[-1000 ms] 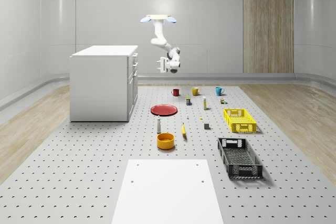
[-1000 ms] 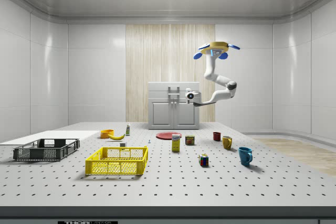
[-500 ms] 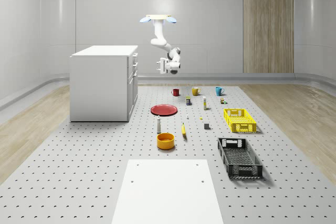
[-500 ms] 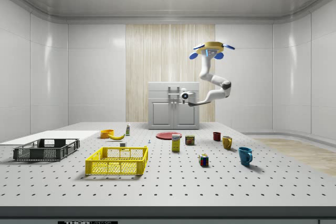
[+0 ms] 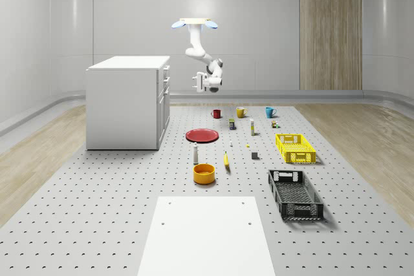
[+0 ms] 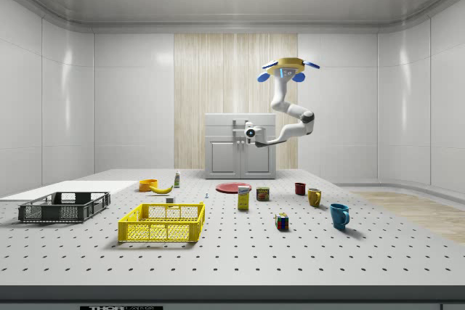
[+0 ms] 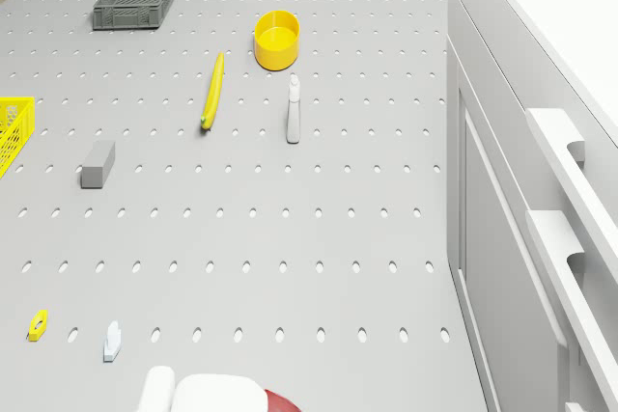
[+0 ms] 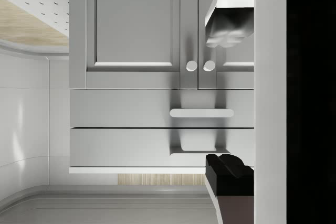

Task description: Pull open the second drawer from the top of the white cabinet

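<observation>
Gripper (image 5: 201,83) nearer white cabinet (image 5: 126,103), gap remaining.

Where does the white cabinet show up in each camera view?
Whole-scene view: white cabinet stands at the left.
Side view: cabinet at centre back.
Drone view: cabinet front seen edge-on, close by.
Wrist view: cabinet front faces the camera.
Shared landmark: its bar-shaped drawer handles.

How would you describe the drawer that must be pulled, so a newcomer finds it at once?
Find the white cabinet on the whole-scene view's left. Its front has two drawers stacked above two doors; the second drawer lies directly above the doors' round knobs. Unlike the doors, it carries a horizontal bar handle.
</observation>
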